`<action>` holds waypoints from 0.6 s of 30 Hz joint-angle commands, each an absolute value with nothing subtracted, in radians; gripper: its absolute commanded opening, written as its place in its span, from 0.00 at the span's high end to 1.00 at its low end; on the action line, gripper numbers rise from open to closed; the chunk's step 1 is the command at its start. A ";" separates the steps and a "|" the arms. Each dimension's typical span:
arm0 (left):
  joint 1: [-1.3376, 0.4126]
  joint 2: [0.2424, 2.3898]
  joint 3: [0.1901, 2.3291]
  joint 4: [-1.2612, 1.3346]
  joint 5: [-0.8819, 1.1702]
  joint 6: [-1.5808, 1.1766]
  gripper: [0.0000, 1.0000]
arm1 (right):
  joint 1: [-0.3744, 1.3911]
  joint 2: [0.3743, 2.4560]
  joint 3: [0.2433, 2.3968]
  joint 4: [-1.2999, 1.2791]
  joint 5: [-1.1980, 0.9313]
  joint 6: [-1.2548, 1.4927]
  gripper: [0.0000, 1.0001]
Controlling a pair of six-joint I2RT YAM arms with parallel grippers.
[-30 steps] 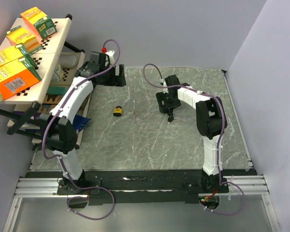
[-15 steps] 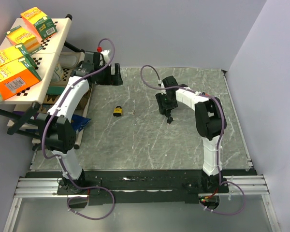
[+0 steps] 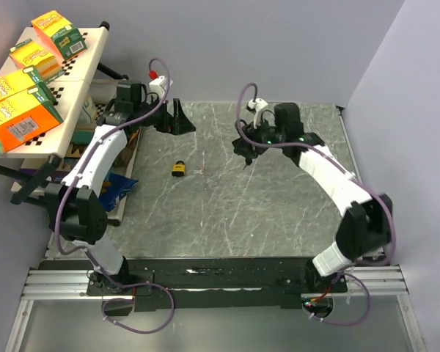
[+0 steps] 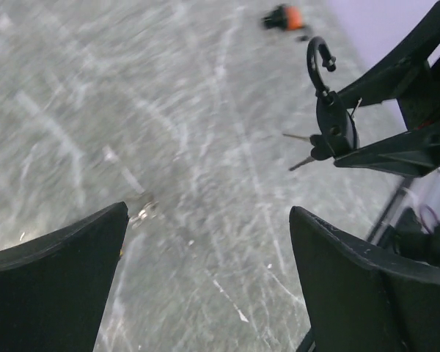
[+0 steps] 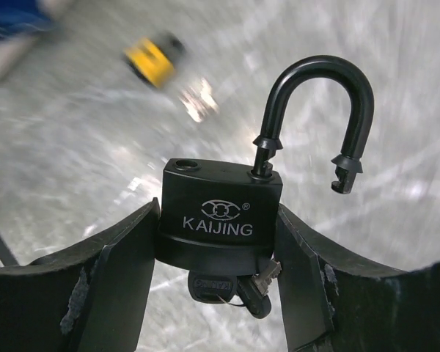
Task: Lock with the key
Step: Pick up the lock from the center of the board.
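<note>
The black KAIJING padlock [image 5: 220, 220], shackle [image 5: 337, 81] swung open and a key [image 5: 231, 284] sticking out of its underside, is sitting at the centre of the right wrist view. There the right gripper [image 5: 217, 246] is clamping its body between both fingers above the grey table [image 3: 227, 213]. The left gripper [image 4: 209, 220] is hovering with fingers spread wide around nothing, while a small yellow padlock [image 3: 179, 169] is lying left of centre in the top view.

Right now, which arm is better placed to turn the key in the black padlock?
Left, probably. The right gripper is shut on the padlock body, shackle open, key at its underside. The left gripper is open, empty and faces the lock.
</note>
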State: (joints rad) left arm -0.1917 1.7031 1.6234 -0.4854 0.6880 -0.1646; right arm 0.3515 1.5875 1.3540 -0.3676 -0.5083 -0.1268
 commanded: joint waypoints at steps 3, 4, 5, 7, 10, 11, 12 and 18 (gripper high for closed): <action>-0.183 1.545 1.487 -0.230 0.951 -0.132 0.04 | 0.344 1.339 1.250 -0.233 -0.797 -0.259 1.00; -0.186 1.533 1.471 -0.188 0.966 -0.121 0.04 | 0.342 1.316 1.250 -0.241 -0.825 -0.258 1.00; -0.187 1.520 1.447 -0.181 0.986 -0.101 0.04 | 0.344 1.307 1.249 -0.258 -0.850 -0.256 1.00; -0.202 1.493 1.434 -0.222 1.046 0.035 0.04 | 0.342 1.298 1.258 -0.288 -0.937 -0.258 1.00; -0.258 1.451 1.430 -0.405 1.060 0.349 0.04 | 0.342 1.315 1.278 -0.347 -1.023 -0.226 1.00; -0.277 1.437 1.425 -0.460 1.052 0.451 0.04 | 0.342 1.319 1.282 -0.374 -1.044 -0.218 1.00; -0.317 1.405 1.414 -0.503 1.042 0.645 0.04 | 0.344 1.327 1.282 -0.382 -1.063 -0.201 1.00; -0.420 1.281 1.261 -0.569 0.980 1.027 0.03 | 0.347 1.333 1.255 -0.388 -1.154 -0.130 1.00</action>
